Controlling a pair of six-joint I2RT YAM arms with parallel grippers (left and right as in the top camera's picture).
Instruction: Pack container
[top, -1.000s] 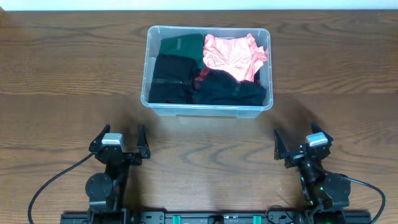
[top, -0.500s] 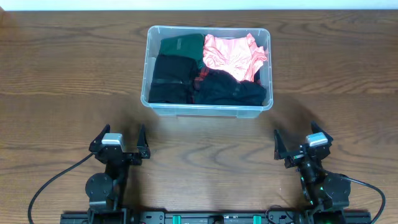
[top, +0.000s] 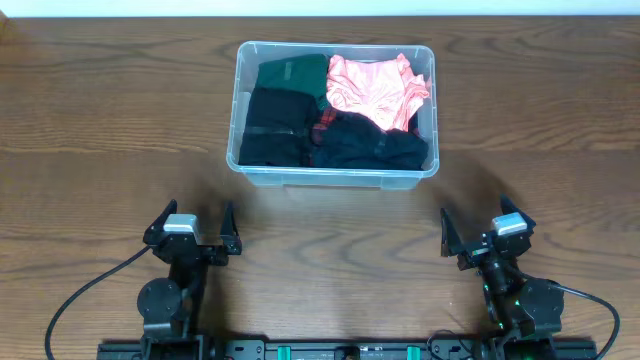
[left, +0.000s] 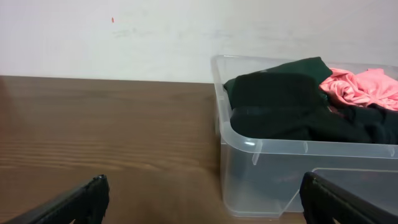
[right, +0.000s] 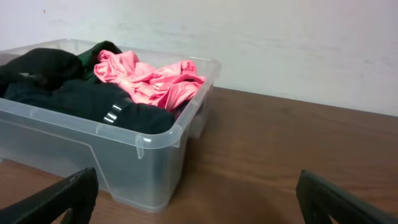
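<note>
**Desk:** Several garments are in the container (top: 330, 178)?

**Photographer:** Yes: a pink garment (top: 375, 88), a green garment (top: 290, 72) and black garments (top: 275, 125) fill it to the rim. Nothing loose lies on the bench (top: 100, 120) around it, so the packing looks finished.

**Desk:** And the arms?

**Photographer:** The left gripper (top: 193, 228) and right gripper (top: 480, 235) sit in front of the container, well clear of its near wall, fingers spread wide and empty.

**Desk:** Room to move?

**Photographer:** Open bench to the container's left, right and front; the bench's back edge runs close behind it
</note>
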